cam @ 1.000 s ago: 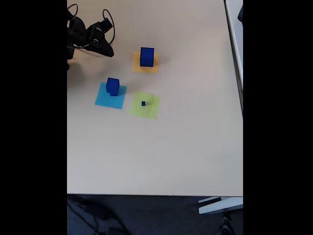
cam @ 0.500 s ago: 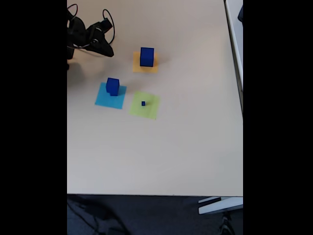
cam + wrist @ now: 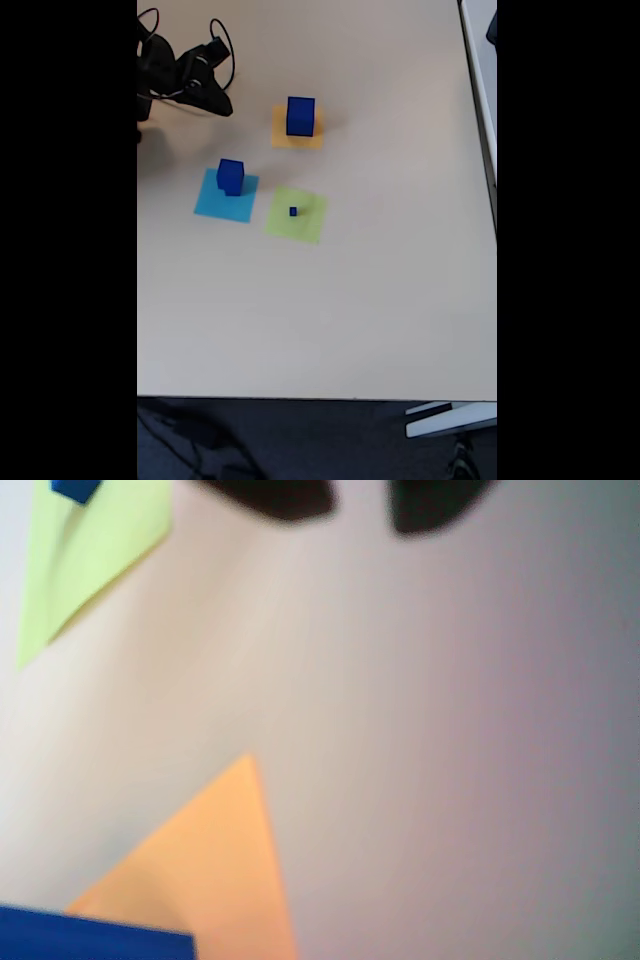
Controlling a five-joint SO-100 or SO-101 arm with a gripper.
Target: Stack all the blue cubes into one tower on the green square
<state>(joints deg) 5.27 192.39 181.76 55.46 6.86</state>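
The black two-finger gripper [image 3: 215, 100] hangs near the top left corner of the pale table [image 3: 380, 300] in the fixed view, with nothing between its fingers; whether they are parted or closed I cannot tell, though in the wrist view two dark blurred fingertips [image 3: 270, 495] show at the top edge with bare table between them. Nearest the gripper, just to its right in the fixed view, stands the largest dark-blue solid cube [image 3: 300, 115] on a flat orange paper square [image 3: 297, 130]; the wrist view catches a strip of that cube's top at its bottom edge. Further from the gripper, below it in the fixed view, a medium dark-blue cube [image 3: 231, 176] sits on a flat light-blue paper square [image 3: 226, 196], toward that sheet's upper edge. Whether a smaller cube rests on top of it is too small to tell. Farthest off lies the flat lime-green paper square [image 3: 297, 215], with a tiny dark-blue cube [image 3: 293, 211] near its middle. No tower is begun, and the tiny cube seems to occupy the spot where the largest should go. The cubes look rigid, light and plain-faced, so probably a little slick; a grip across two opposite side faces, square to them and near mid-height, looks the safest hold. The tiny one leaves little room for error.
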